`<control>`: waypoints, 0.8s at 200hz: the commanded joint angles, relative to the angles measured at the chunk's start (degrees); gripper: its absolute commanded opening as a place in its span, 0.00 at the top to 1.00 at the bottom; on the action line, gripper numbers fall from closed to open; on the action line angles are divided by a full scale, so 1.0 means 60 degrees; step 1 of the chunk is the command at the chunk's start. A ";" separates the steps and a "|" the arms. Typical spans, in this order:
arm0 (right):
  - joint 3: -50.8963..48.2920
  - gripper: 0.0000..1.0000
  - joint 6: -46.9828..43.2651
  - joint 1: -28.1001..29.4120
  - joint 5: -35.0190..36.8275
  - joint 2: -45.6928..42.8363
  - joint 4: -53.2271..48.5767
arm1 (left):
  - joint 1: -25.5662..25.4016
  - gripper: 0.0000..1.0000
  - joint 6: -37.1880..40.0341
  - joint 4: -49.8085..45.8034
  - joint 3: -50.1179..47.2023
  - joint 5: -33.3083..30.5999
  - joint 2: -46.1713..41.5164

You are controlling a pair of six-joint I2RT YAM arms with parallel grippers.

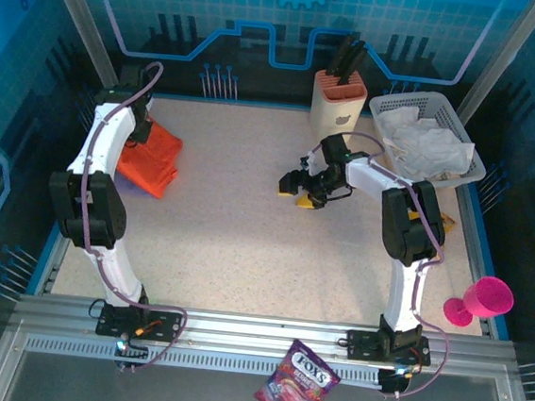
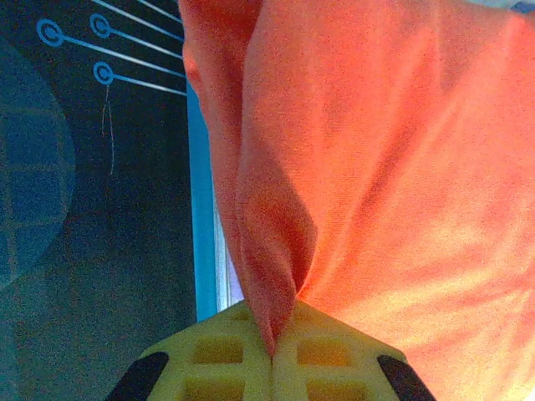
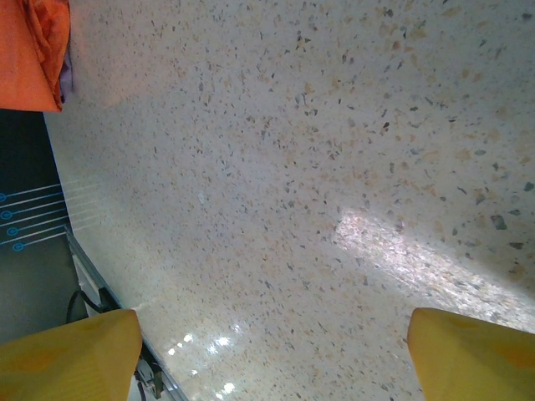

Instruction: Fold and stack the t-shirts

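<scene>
Pinching the orange t-shirt point(image 2: 376, 167) at ten o'clock on the table point(image 1: 244, 246), the left gripper point(image 2: 272, 357) is clamping a fold, probably to square it; the right gripper point(image 3: 272, 355) is hovering wide-open and empty near one o'clock.

top: overhead, whole table point(image 1: 245, 236) | left wrist: close on orange shirt point(image 2: 401, 167) | right wrist: low over table, same shirt

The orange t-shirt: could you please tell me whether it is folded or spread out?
Folded: the orange t-shirt lies as a compact layered bundle, one crease pinched by the left gripper, jaws shut.
</scene>
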 commanded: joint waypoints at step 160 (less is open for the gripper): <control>0.0016 0.16 -0.0275 0.0462 -0.0224 0.0249 -0.0169 | 0.1274 1.00 0.0199 0.3265 -0.1591 -0.1164 0.1077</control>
